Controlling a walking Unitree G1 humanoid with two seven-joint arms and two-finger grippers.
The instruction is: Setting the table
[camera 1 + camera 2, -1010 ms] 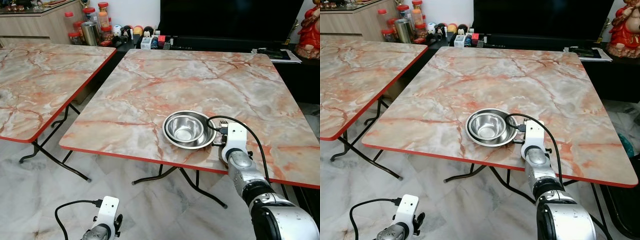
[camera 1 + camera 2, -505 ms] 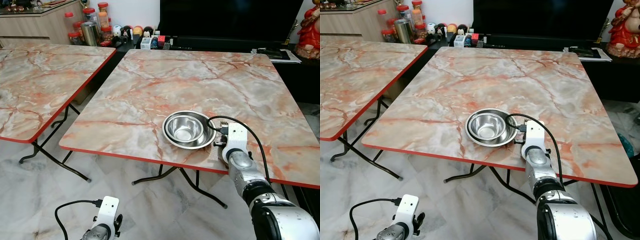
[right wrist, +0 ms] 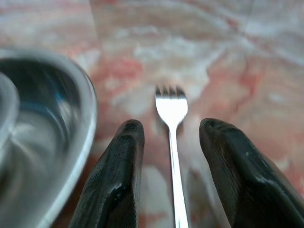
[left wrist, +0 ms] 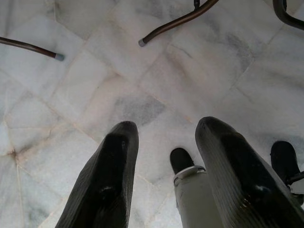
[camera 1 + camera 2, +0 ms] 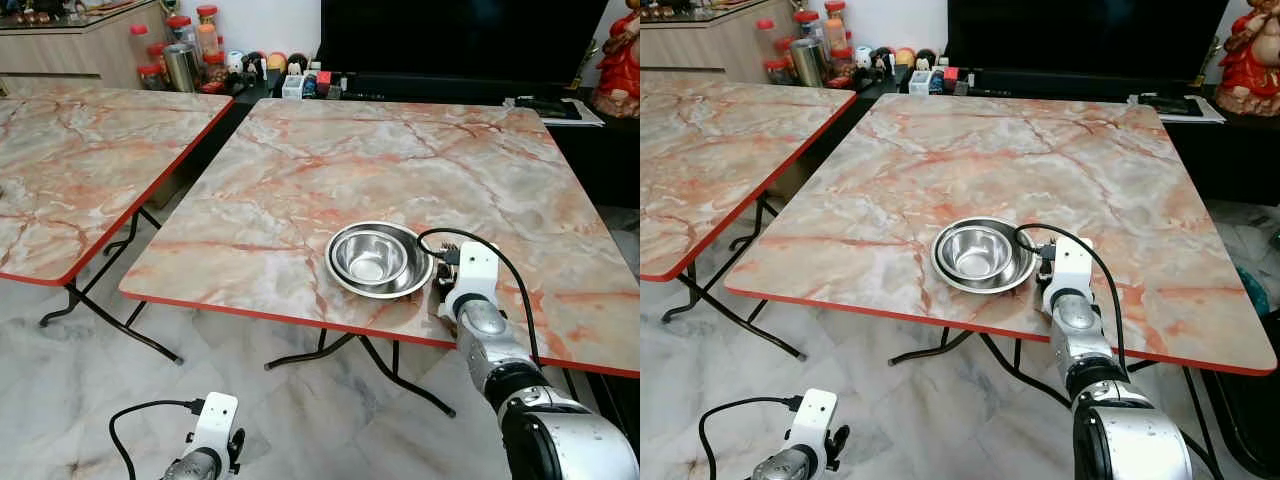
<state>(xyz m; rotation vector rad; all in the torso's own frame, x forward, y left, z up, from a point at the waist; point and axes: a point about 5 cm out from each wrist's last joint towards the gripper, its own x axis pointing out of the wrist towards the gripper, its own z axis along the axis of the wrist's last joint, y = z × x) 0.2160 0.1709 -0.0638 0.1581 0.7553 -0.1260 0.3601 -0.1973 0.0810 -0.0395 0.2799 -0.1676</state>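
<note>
1. Two folding tables with marble-pattern tops and red edging stand on the pale marble floor (image 4: 142,95); the nearer table (image 5: 400,160) carries the work, and the second table (image 5: 70,160) sits well off to the left of the right gripper.
2. One steel plate (image 5: 345,278) lies near the front edge of the nearer table, just left of the right gripper, with a smaller steel bowl (image 5: 371,256) nested in it.
3. One right gripper (image 3: 172,156) rests low over the tabletop beside the plate, its two black fingers (image 3: 118,171) spread apart and not clamping anything.
4. One fork (image 3: 172,118) lies flat on the marble between those spread fingers, tines pointing away from the wrist, its handle touching neither finger as far as I can see; the plate rim is just beside it.
5. One left gripper (image 4: 166,161) hangs idle well above the floor, fingers parted and empty.
6. Judging progress: plate, bowl and fork appear laid for one place. Any other cutlery or further settings look undone, since the rest of the tabletop holds nothing.
</note>
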